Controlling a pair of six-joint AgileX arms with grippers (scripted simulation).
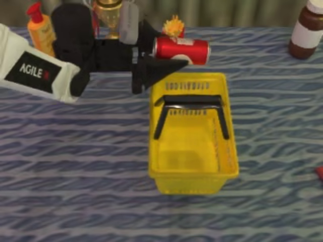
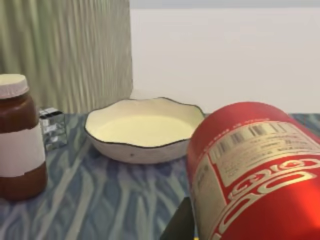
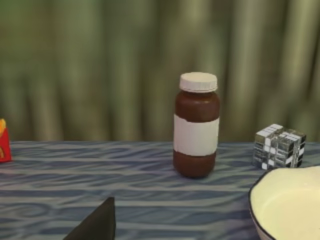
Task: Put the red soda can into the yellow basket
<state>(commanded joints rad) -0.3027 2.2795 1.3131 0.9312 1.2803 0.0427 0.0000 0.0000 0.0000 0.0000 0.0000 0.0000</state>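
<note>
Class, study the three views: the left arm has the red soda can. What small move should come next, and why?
Probably carry the can a little toward the basket's middle before letting go. In the top view the left gripper holds the red soda can on its side, over the far rim of the yellow basket, not yet over its open floor. The right arm is out of the top view.

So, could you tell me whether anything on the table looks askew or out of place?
Only the red soda can: it lies sideways between the left gripper fingers, just beyond the yellow basket far rim. The basket and brown jar stand upright; nothing spilled.
</note>
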